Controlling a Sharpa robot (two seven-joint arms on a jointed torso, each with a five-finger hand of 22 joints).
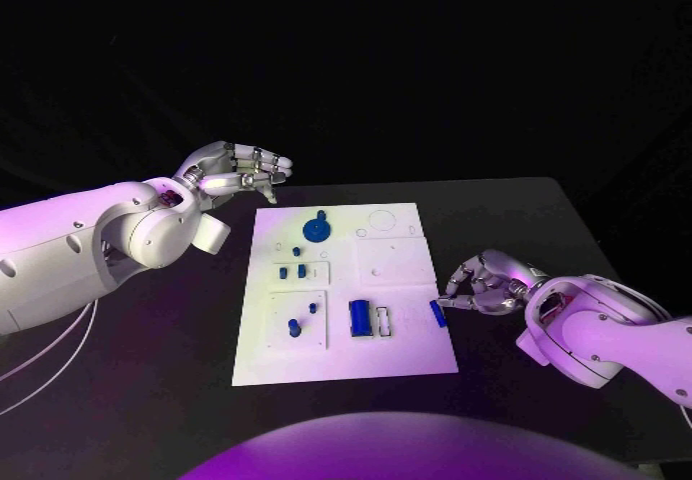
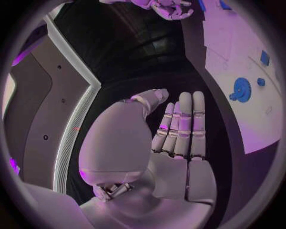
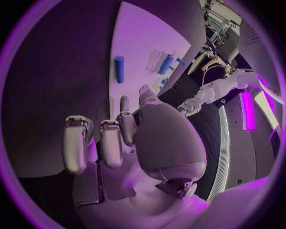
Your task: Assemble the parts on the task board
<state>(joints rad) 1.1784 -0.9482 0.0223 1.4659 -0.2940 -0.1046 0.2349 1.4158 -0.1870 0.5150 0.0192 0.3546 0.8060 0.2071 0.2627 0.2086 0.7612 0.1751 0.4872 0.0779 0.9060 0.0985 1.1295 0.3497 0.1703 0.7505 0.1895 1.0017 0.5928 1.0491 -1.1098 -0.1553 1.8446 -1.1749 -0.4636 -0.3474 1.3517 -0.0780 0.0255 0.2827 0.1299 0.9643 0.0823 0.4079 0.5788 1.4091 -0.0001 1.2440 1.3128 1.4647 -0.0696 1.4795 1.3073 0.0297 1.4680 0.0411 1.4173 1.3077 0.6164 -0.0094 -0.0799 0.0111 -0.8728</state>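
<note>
In the head view, the left silver hand point(image 1: 238, 168) is above the black table point(image 1: 519, 215), just beyond the far left corner of the white rectangular task board point(image 1: 411, 355). Its fingers are nearly straight and they hold nothing. The right silver hand point(image 1: 483, 283) is beside the right edge of the board, with its fingertips very near a small blue bar-shaped part point(image 1: 438, 314) that lies at this edge. I cannot tell if the fingers touch the part. On the board there are also a round blue gear-like part point(image 1: 315, 229), a larger blue block part point(image 1: 359, 318) and some small blue pegs point(image 1: 293, 326) in the left area.

In the left wrist view, the left hand point(image 2: 178, 131) shows its fingers straight and side by side, with the thumb bent over the palm, and nothing inside. This view also shows the round blue gear point(image 2: 241, 89) on the board point(image 2: 238, 52), and the right hand point(image 2: 168, 7) far away.

In the right wrist view, the right hand point(image 3: 113, 140) has its fingers bent forward and apart, empty. The blue bar part point(image 3: 119, 69) lies on the board point(image 3: 140, 33) beyond the fingertips, clearly not touching them.

No writing can be read.
</note>
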